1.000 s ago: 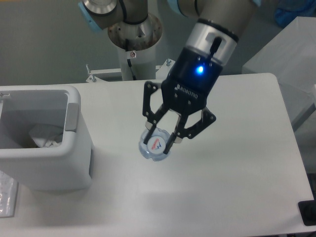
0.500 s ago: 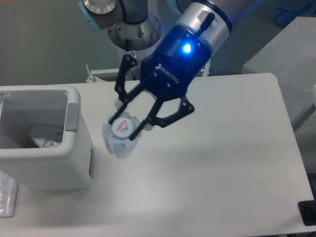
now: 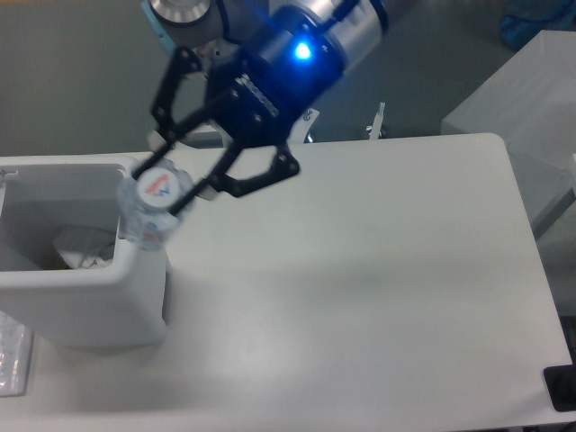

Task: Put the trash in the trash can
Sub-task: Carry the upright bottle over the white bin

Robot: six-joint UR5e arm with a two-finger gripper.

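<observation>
A white table (image 3: 378,270) fills most of the view, seen from above and in front. At its left edge stands the bin (image 3: 81,306), a boxy white container with a thick rounded rim and a grey panel on its right-hand wall. Inside it, low against the right wall, lies a crumpled whitish wrapper (image 3: 83,250).

The arm (image 3: 315,36) reaches down from the top of the view toward the bin, a blue light glowing on its wrist. Its black gripper (image 3: 160,191) hangs over the bin's right rim. The two fingers are closed around a crushed clear bottle (image 3: 148,211) with a bluish tint, pinching it near the top, where a round white face with a red and blue mark shows. The bottle's body hangs below the fingers, just over the rim and the grey panel, partly above the opening; it looks clear of the rim, though contact cannot be ruled out.

The bottle is likely very light and thin-walled, so it probably gives under the squeeze. Its smooth plastic may be slippery, and the creases offer an uneven grip. The stiffer end near the neck looks like the best place to hold it. A little more travel leftward would likely put it fully over the opening for release.
</observation>
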